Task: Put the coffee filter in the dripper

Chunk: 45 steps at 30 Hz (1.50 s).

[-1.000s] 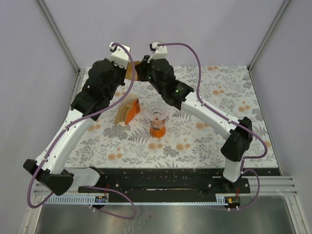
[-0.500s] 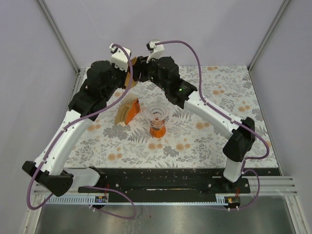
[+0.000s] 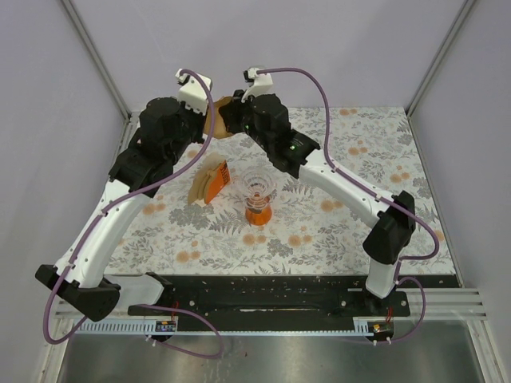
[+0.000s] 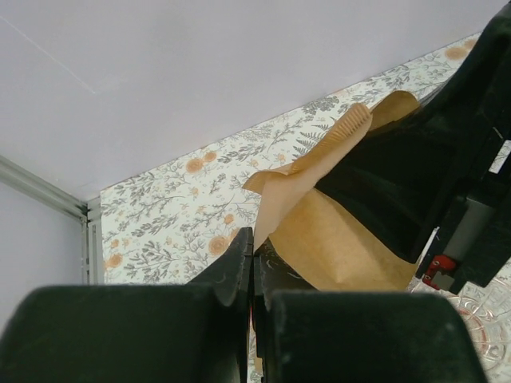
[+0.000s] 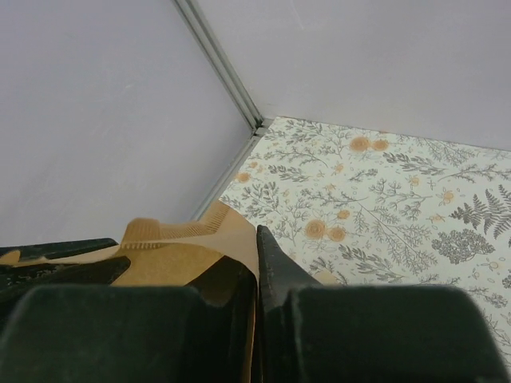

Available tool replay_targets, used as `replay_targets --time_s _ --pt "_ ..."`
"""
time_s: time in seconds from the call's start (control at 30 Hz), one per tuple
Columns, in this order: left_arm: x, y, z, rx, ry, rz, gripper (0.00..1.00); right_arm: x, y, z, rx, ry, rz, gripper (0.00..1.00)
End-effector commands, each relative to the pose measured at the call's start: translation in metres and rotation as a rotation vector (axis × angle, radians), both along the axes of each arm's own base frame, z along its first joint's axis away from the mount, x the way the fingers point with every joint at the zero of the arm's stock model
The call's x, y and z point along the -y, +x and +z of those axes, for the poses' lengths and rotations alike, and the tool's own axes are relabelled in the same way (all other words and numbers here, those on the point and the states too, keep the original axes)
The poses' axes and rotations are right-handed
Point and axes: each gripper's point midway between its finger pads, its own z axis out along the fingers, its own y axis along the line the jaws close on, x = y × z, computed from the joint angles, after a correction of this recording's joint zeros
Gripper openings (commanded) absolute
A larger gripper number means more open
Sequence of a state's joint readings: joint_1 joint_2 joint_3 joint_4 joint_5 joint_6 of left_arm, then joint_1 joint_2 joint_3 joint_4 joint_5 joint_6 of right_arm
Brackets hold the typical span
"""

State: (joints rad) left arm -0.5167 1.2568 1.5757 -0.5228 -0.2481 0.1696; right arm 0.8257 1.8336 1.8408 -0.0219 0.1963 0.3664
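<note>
The coffee filter (image 3: 219, 120), a thin light-brown paper, hangs in the air above the far edge of the floral mat, held between both grippers. My left gripper (image 3: 209, 124) is shut on one edge of it; in the left wrist view the paper (image 4: 335, 235) fans out to the right from the fingertips (image 4: 254, 239). My right gripper (image 3: 231, 119) is shut on the other wall, and the filter (image 5: 180, 247) shows with its crimped seam left of those jaws (image 5: 257, 239). The dripper (image 3: 257, 195), a clear ribbed cone on an orange base, stands mid-mat below and nearer than the grippers; its rim (image 4: 489, 319) shows in the left wrist view.
A thick bundle of brown filters in an orange holder (image 3: 210, 183) stands just left of the dripper. The floral mat (image 3: 351, 199) covers the table, and grey walls with metal frame posts (image 3: 94, 56) close in the back and sides.
The right gripper stayed shut on the filter. The left gripper shifted slightly left, the right one hardly moved, and more of the brown paper now shows between them.
</note>
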Motion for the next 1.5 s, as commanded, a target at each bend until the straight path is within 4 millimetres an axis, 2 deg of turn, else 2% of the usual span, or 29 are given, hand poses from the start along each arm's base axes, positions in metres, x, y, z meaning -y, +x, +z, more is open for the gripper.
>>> replay_targets --time_s 0.0,0.1,0.17,0.2,0.27,0.33,0.43,0.57,0.67,0.8,0.87,0.93,1.07,1.23,1.47 --pt "-0.021 -0.003 0.041 0.120 -0.010 0.083 0.00 0.035 0.009 0.018 0.034 -0.014 -0.151 0.07" --pt "-0.023 -0.003 0.043 0.126 -0.006 0.093 0.00 0.039 0.008 0.021 0.042 -0.027 -0.157 0.08" --pt "-0.025 -0.003 0.042 0.127 0.001 0.100 0.00 0.040 0.006 0.021 0.052 -0.051 -0.149 0.13" --pt "-0.026 -0.004 0.043 0.129 0.003 0.102 0.00 0.040 0.004 0.022 0.069 -0.070 -0.128 0.20" --pt "-0.024 -0.005 0.040 0.117 0.010 0.088 0.00 0.032 -0.011 0.029 0.131 -0.110 -0.018 0.44" --pt "-0.021 -0.006 0.035 0.099 0.016 0.071 0.00 0.027 -0.031 0.037 0.203 -0.154 0.097 0.62" --pt "-0.018 -0.009 0.024 0.059 0.041 0.040 0.00 0.034 -0.060 0.042 0.304 -0.239 0.222 0.76" --pt "-0.012 -0.022 0.010 -0.011 0.074 -0.032 0.00 0.047 -0.112 0.047 0.479 -0.365 0.423 0.77" --pt "-0.004 -0.034 0.006 -0.060 0.083 -0.106 0.00 0.051 -0.146 0.043 0.611 -0.444 0.566 0.77" --pt "0.002 -0.049 0.001 -0.128 0.089 -0.178 0.00 0.048 -0.173 0.034 0.805 -0.646 0.642 0.77" --pt "0.004 -0.057 0.001 -0.153 0.083 -0.207 0.00 0.041 -0.190 0.024 0.911 -0.769 0.694 0.77" --pt "0.007 -0.064 -0.002 -0.181 0.079 -0.233 0.00 0.033 -0.199 0.017 1.002 -0.881 0.730 0.77" --pt "0.010 -0.074 -0.013 -0.234 0.086 -0.273 0.00 0.015 -0.200 0.010 1.076 -1.041 0.751 0.78" --pt "0.011 -0.081 -0.025 -0.277 0.108 -0.292 0.00 -0.001 -0.178 0.000 1.140 -1.243 0.687 0.82" --pt "0.011 -0.089 -0.029 -0.291 0.137 -0.322 0.00 0.000 -0.146 -0.028 1.039 -1.457 0.644 0.81"
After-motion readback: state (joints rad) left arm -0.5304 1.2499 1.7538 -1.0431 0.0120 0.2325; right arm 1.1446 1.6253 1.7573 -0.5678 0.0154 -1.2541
